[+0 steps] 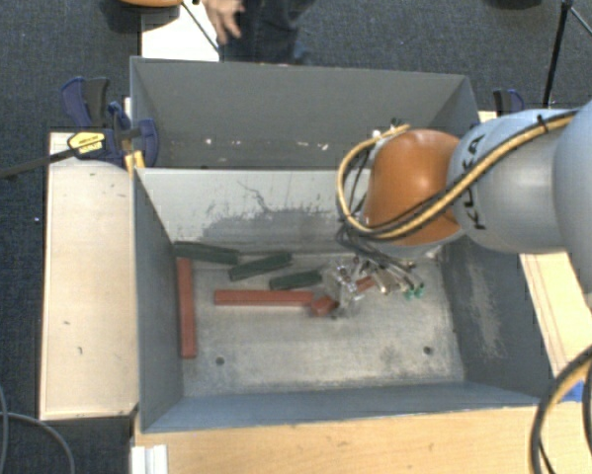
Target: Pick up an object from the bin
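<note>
I hung low in the grey bin [305, 117], right of its middle, reaching in from the right with my orange cover [409, 181] and looped cables above me. My gripper [349, 292] was down near the floor, at the right end of a long red-brown bar [266, 299] that lay flat, running left to right across the middle. That end was touching me or just beside me. Whether my grip was released or clenched on it, I could not tell. On the bar's far side lay three dark green sticks [261, 263] in a loose row. A second red bar [187, 309] lay along the left wall, well apart from me.
</note>
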Controlling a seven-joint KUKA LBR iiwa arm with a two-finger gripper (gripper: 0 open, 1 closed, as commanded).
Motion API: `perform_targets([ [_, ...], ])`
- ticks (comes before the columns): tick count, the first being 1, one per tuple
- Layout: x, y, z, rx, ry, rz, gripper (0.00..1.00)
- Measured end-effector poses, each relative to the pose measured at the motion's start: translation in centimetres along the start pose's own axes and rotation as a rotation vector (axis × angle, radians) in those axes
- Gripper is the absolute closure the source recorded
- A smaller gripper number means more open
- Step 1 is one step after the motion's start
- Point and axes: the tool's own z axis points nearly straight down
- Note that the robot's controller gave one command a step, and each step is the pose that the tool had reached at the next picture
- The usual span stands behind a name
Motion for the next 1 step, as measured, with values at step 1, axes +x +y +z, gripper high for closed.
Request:
perform_targets([
  [1, 1.24, 0.32, -15.12, 0.002, -0.003, 0.015, 1.00],
])
